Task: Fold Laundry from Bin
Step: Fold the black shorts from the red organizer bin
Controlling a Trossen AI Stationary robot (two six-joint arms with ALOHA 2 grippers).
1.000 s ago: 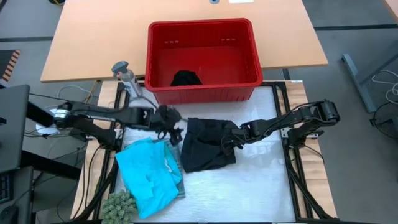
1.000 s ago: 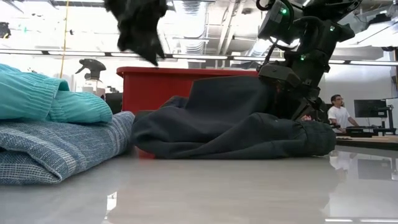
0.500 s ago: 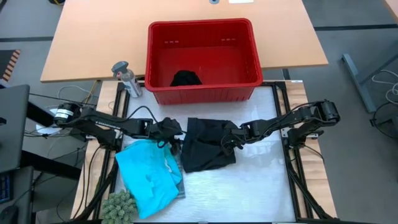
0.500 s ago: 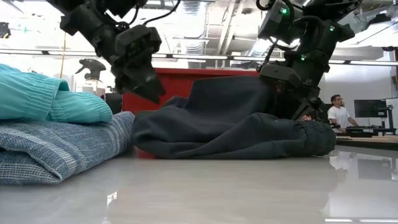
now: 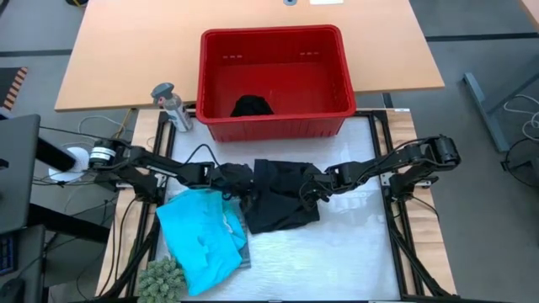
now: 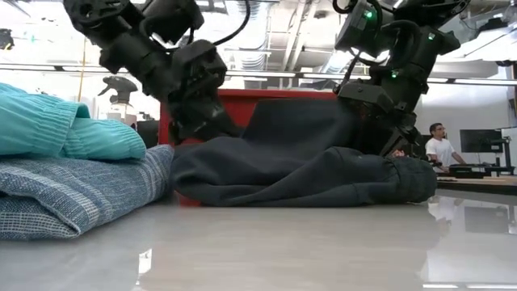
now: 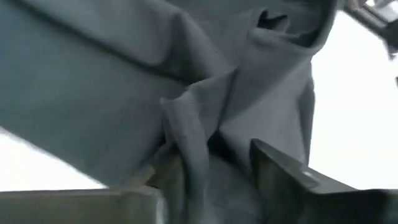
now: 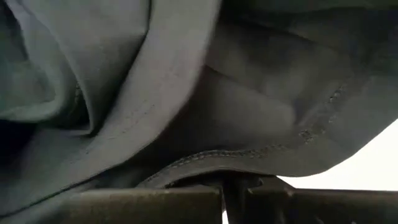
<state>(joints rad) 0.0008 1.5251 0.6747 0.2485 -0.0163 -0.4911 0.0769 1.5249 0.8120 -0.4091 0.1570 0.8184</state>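
Count: 1 bin (image 5: 274,44), 4 garments, 2 arms, 1 spray bottle (image 5: 170,103), 1 green knobbly item (image 5: 160,278).

Bin: red tub, tall sides, at 12 o'clock of the white work mat (image 5: 354,244), straddling the mat's far edge and the wood table (image 5: 126,50). Inside, 1 small black garment (image 5: 251,106) crumpled near the front wall.

Black cloth (image 5: 282,195): mat centre, dark charcoal, rumpled, roughly square from above w/ folds and a stitched hem in the right wrist view. In the low view it lies as a low heap (image 6: 299,166) in front of the bin.

Turquoise garment (image 5: 200,236): 8 o'clock of centre, folded, lying on top of the striped garment (image 6: 77,194), blue-grey; only a strip of that shows from above.

Left gripper (image 5: 244,181): at black cloth's 9 o'clock edge, fingers part-spread w/ a ridge of cloth between them; whether they pinch it, can't tell.

Right gripper (image 5: 310,187): at cloth's 3 o'clock edge, fingers closed on the hem.

Bottle at 10 o'clock, just beside the bin's left corner. Green item at 7 o'clock, mat's near corner.
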